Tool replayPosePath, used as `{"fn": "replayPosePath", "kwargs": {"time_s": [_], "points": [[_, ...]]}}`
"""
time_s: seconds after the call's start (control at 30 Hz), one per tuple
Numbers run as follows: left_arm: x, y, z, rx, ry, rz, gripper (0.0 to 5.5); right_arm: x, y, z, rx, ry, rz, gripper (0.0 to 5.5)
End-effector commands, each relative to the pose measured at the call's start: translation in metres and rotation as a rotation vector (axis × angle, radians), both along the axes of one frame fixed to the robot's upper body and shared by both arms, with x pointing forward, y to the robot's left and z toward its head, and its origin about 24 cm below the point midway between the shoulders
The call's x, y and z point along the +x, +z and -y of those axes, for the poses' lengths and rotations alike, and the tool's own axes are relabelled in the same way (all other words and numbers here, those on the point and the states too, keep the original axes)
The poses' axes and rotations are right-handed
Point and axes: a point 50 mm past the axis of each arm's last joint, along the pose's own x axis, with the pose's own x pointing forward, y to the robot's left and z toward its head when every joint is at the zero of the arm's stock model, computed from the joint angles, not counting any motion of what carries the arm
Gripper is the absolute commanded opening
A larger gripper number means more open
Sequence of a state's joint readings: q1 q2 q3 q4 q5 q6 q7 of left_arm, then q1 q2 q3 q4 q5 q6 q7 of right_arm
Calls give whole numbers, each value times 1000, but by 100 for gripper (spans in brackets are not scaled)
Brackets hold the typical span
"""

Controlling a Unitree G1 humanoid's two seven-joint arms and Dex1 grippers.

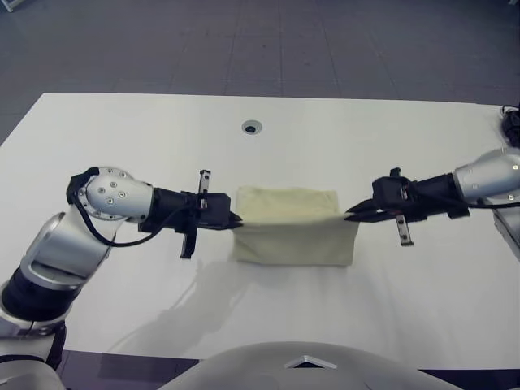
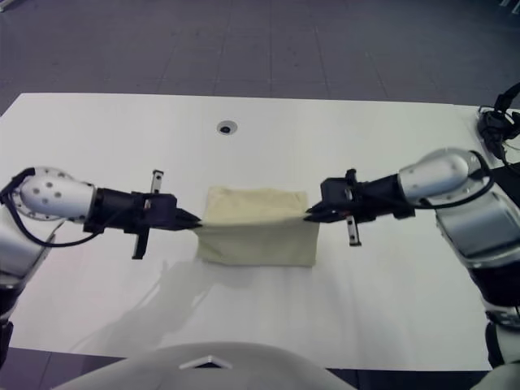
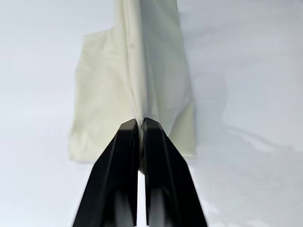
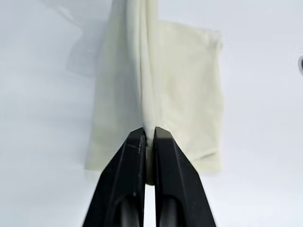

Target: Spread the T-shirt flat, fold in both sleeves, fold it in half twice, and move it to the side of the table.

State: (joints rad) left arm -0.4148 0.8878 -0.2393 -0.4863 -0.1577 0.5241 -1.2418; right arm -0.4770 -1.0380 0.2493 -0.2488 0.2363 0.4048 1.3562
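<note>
Both hands were squeezed tight shut, with no gap at the tips: my left hand held one end of the T-shirt and my right hand held the other end, along the same line of cloth. The pale yellow T-shirt was already a small, thick block. It sat in the middle of the white desk, on the side near me, well apart from the round hole farther back. The line I held was up off the desk and pulled straight between the hands, and the rest of the cloth sloped down from it to the desk. I thought I was in the middle of a fold in half, or about to carry it to the side; I could not be sure which. To do it well, both hands should go at the same speed and the same height, so the line would not sag. I should not pull too hard, because only a little bit was pinched and it could slip out. I should set the cloth down with its edges matching, and let go only once it lay flat on the desk.
</note>
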Motion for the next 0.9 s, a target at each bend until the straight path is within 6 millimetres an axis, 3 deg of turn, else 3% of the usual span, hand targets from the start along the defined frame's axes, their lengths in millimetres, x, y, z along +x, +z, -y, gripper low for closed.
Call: {"fn": "replayPosePath", "kwargs": {"time_s": [0.03,0.33,0.43,0.6,0.73,0.9], "points": [[26,-3,-4,22,35,33,0,25,0,-2,-36,-2,48,5],[70,-34,7,-9,108,48,0,60,-34,-8,-44,-45,33,5],[91,-39,11,-53,193,109,57,70,-41,-10,-32,-93,112,5],[119,2,-5,-190,399,312,145,96,-15,-18,108,-272,473,105],[113,19,-24,-211,493,415,211,87,-12,-26,194,-268,559,168],[69,-13,-3,-148,363,341,296,55,-62,-32,103,-131,496,250]]}}
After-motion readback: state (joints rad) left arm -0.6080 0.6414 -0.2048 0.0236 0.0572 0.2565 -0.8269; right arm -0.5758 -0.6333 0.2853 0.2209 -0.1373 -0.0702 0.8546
